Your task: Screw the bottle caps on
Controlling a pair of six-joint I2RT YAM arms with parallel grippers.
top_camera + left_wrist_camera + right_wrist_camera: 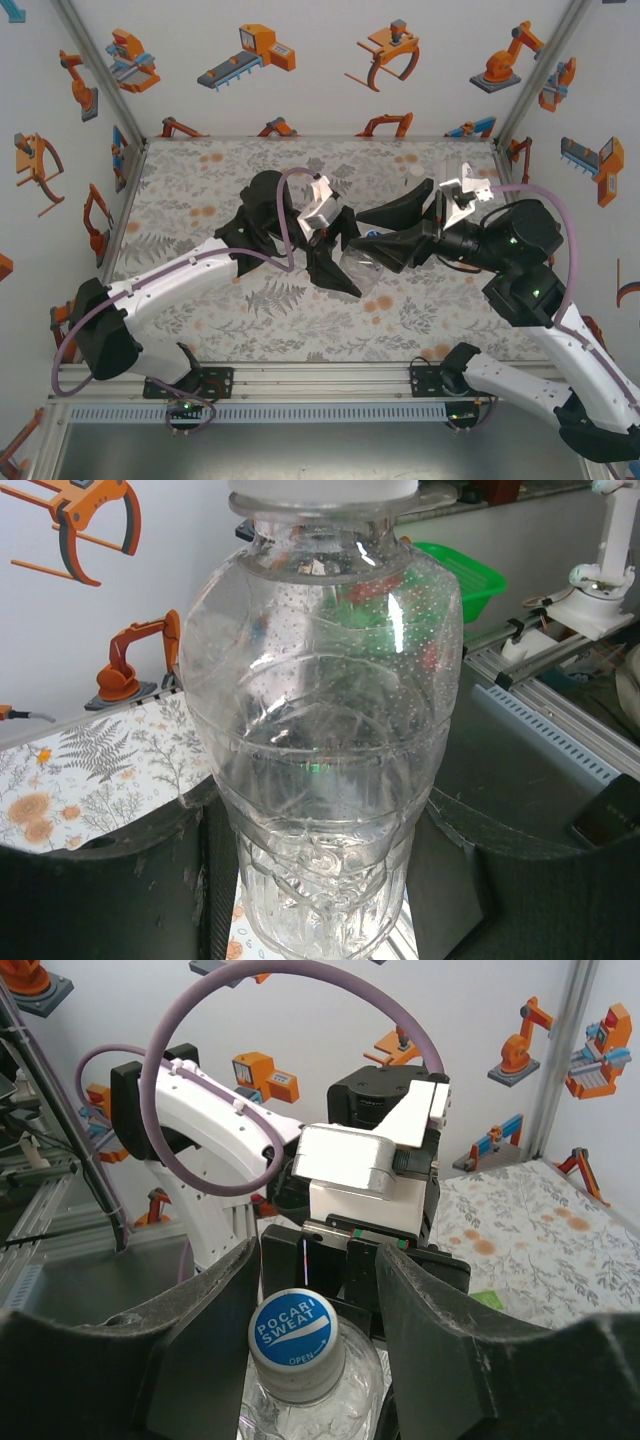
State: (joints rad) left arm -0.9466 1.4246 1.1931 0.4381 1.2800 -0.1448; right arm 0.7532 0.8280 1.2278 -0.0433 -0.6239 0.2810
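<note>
**Task status.** The clear plastic bottle (320, 730) is at the centre of the floral worktop (200, 180), between the two claws. The left claw (320, 890) is closed on the lower body of the bottle, with one dark finger on each side.

The blue-topped cap (303, 1345), printed POCARI SWEAT, sits on the bottle neck. The right claw (318, 1265) straddles this cap. Its jaws stand apart: one finger is at or just beside the rim of the cap, and a gap is visible on the other side. The cap is therefore not clamped.

**Progress, as a judgement.** The cap is placed on the neck and is being turned down or re-gripped between turns. The pictures do not show whether the thread is fully seated. Tightening of this cap is treated as unfinished. The task names several caps, so more capping is probably left after this bottle.

**Count.**
- Bottles: one, clear, with no label visible.
- Caps: one, on that bottle.
- Claws: two, both at the bottle.
</note>
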